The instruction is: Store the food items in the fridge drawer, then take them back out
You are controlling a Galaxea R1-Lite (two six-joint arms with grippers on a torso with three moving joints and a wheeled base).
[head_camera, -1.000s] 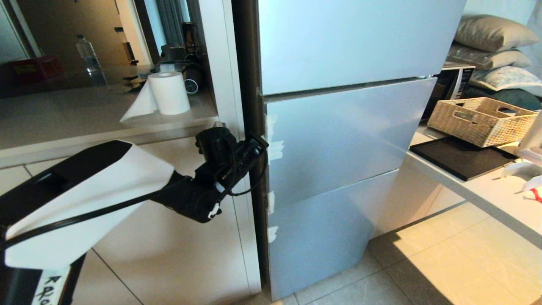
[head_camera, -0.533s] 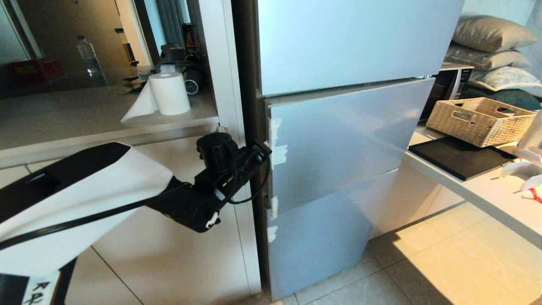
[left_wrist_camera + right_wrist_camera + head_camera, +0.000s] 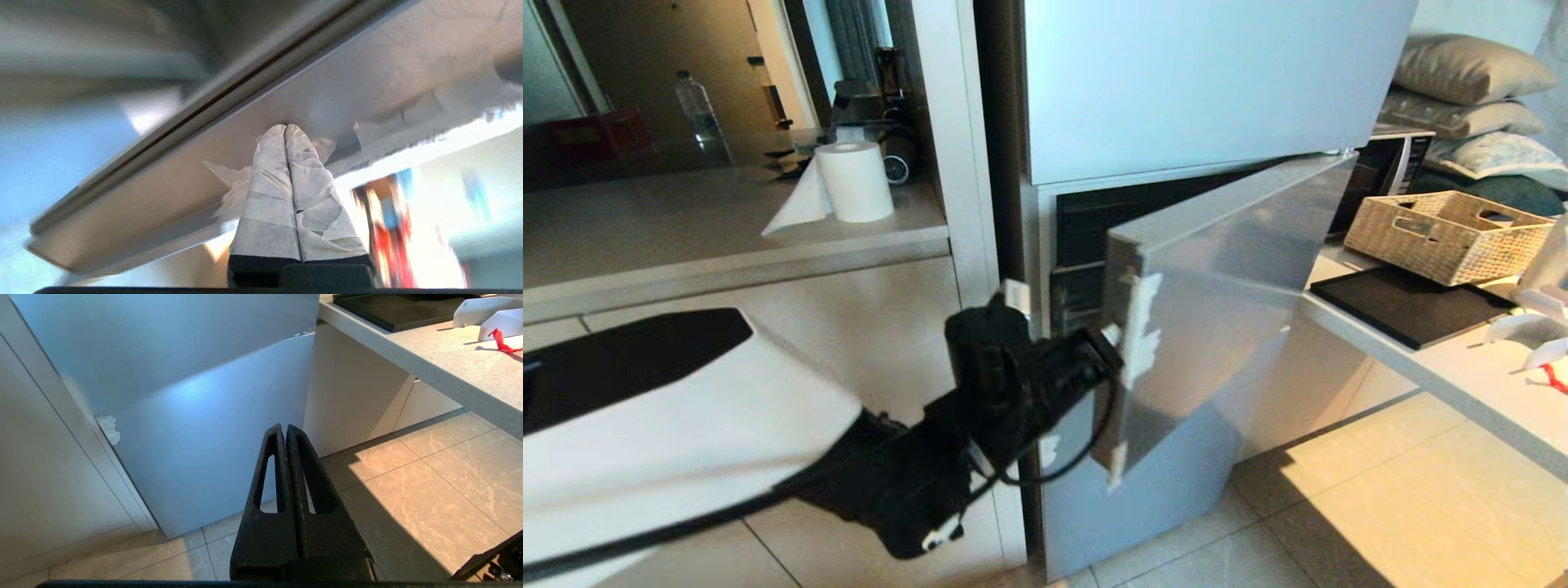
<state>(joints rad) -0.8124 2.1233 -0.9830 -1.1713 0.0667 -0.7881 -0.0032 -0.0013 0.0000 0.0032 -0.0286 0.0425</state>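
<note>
The left claw [image 3: 1112, 336] sits at the free edge of the fridge's middle door [image 3: 1225, 302], its tape-wrapped fingers [image 3: 269, 171] pressed flat together with nothing between them, their tips against the narrow side of that door beside the patches of white tape [image 3: 1143, 327] stuck along the edge. The door stands swung partly out from the pale blue-grey fridge [image 3: 1201, 82], hinged on the side away from the claw. Just behind the claw a dark gap shows the inside of the middle section, where ribbed fronts can be made out, but whether one of them is the fridge drawer cannot be told, and no food item shows in any view. Below the claw the flat bottom door [image 3: 1152, 490] is closed. The right claw [image 3: 286, 433] hangs low over the tiled floor [image 3: 408, 490], its black fingers clenched tight on nothing, pointing toward the foot of the fridge. Beyond the door from the left claw, a counter [image 3: 1462, 384] carries a black tray [image 3: 1413, 306] and a woven basket [image 3: 1450, 233]. On the left claw's other side, farther back, a paper roll [image 3: 854, 181] stands on another counter [image 3: 686, 237] near a water bottle [image 3: 698, 106].
</note>
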